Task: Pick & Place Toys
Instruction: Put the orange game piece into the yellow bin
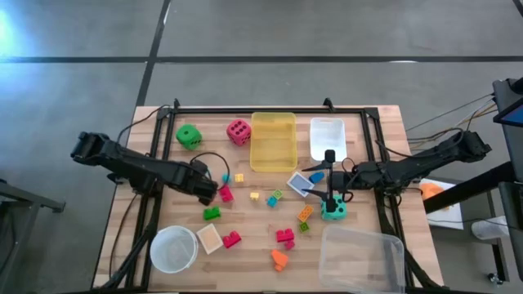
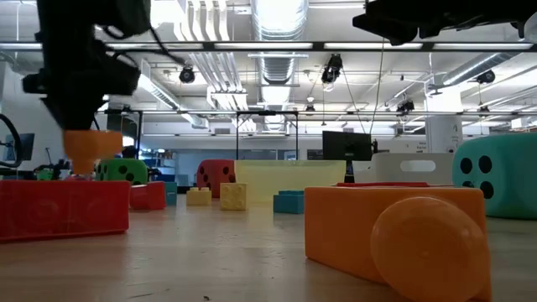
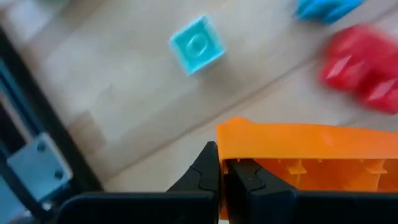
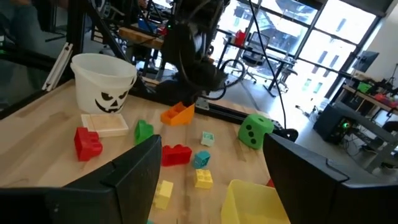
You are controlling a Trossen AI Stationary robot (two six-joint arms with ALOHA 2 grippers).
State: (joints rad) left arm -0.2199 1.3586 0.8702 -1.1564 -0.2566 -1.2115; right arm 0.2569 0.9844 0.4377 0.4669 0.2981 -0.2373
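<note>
While clamped in the left end effector [image 3: 221, 177], one orange block [image 3: 311, 158] hangs clear of the table [image 1: 122, 220], on the left-arm side of the yellow bin [image 1: 273, 140]; the fingers are clenched on its edge. In the right wrist view the same orange block [image 4: 178, 114] shows under that arm.

Dice counted: three. The green die [image 1: 189, 136] and the pink-red die [image 1: 238, 131] sit beside the yellow bin, toward the left arm; the teal die [image 1: 333, 210] lies on the opposite side of the bin, nearer the table's front.

Small blocks scattered in front of the yellow bin: roughly a dozen, red, green, yellow, orange and blue; an exact count cannot be told.

Bins counted: three, namely the yellow one, a white bin [image 1: 327, 137] just beside it, and a clear bin [image 1: 362, 258] at the front corner. One round white bowl [image 1: 172, 249] stands at the other front corner.

The right end effector [image 1: 331, 198] hovers at the teal die, fingers spread, grasping nothing.
</note>
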